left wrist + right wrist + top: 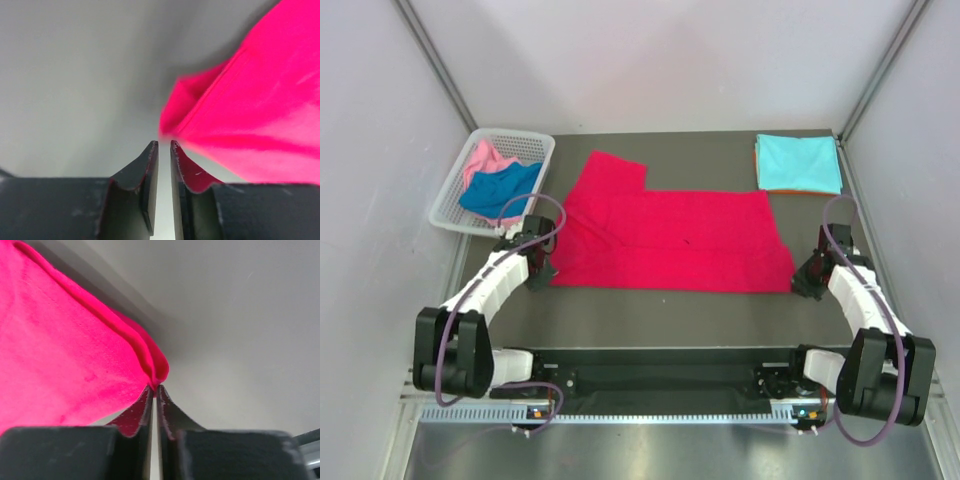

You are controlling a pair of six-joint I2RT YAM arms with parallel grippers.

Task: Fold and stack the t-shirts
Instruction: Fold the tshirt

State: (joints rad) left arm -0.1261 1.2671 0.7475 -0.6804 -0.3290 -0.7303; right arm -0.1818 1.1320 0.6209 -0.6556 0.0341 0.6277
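Tabletop [660,312] bears crimson t-shirt [670,240], right gripper [156,389] pinching, left gripper [164,145] beside.

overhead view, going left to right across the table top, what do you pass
white basket, with a pink shirt and a royal blue shirt in it → crimson red t-shirt, folded in half lengthwise → turquoise t-shirt, folded, in the far right corner

A lab test cell: plain white walls [660,60], metal posts [432,55], dark table [650,310].
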